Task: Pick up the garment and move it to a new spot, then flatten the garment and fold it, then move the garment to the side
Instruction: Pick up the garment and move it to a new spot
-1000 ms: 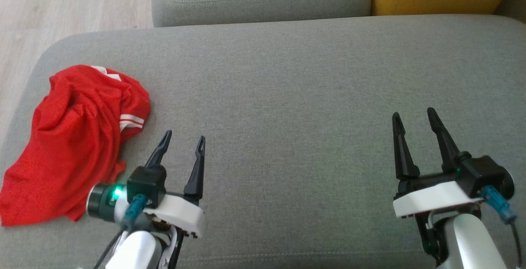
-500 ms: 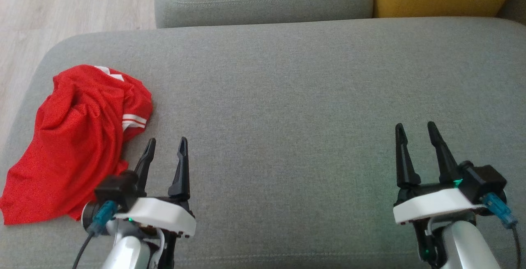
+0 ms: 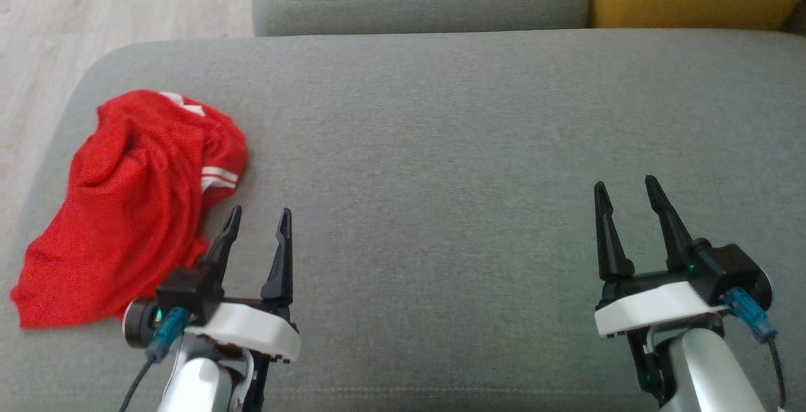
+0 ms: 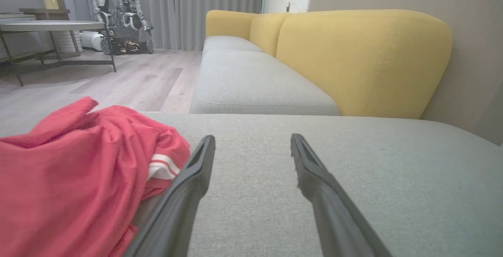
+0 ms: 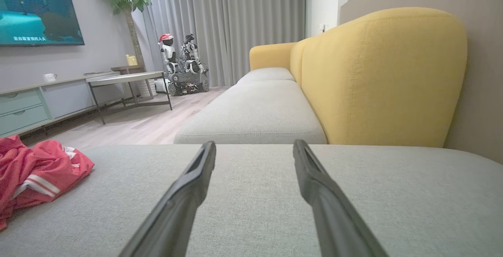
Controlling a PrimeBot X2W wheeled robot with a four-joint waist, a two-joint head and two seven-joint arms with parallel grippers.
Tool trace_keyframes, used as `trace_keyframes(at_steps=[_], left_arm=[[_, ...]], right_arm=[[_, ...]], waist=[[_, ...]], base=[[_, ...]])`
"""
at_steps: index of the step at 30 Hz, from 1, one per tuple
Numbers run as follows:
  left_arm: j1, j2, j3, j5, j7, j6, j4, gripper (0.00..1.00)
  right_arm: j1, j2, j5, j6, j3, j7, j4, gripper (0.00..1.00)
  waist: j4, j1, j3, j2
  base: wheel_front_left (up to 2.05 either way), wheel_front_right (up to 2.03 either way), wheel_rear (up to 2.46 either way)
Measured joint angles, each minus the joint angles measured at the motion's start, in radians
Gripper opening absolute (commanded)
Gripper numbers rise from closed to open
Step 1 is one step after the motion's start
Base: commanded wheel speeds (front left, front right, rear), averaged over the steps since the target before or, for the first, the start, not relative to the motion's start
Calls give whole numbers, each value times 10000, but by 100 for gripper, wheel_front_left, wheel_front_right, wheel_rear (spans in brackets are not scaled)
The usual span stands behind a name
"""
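A grey seat cushion (image 3: 441, 116) is seen as the surface, with a yellow backrest (image 5: 377, 76) standing behind its far right part. A red mesh garment (image 3: 132, 210) is lain crumpled in 1 loose heap along the cushion's left edge, reaching toward the near left corner; it is creased into deep folds. A sleeve end trimmed with 2 white stripes (image 3: 218, 179) is turned toward the cushion's middle. A line of writing is carried on a wall screen (image 5: 35, 9) in the right wrist view, but it is too small to be read.

The left gripper (image 3: 260, 211) is held near the front edge, just right of the garment, its fingers parted moderately and empty. Whether its outer finger touches the fabric cannot be told. The right gripper (image 3: 624, 183) is held toward the front right, well apart from the garment, likewise parted and empty.
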Motion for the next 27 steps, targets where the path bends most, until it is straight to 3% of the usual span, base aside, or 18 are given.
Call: trace_keyframes(at_steps=[5,18,27], left_arm=[[-26,-36,159,6,0,-79,12,100],[33,-81,1066,90,0,-259,-42,100],[286,-81,1108,-63,0,-249,-192,100]], right_arm=[[0,-6,2,0,209,-2,-2,100],[-8,-13,10,0,884,-13,111,100],[-5,-13,17,0,1018,-13,125,100]], waist=[[507,0,38,0],[2823,0,18,0],[4072,0,-87,0]], base=[[0,0,0],[0,0,0],[0,0,0]])
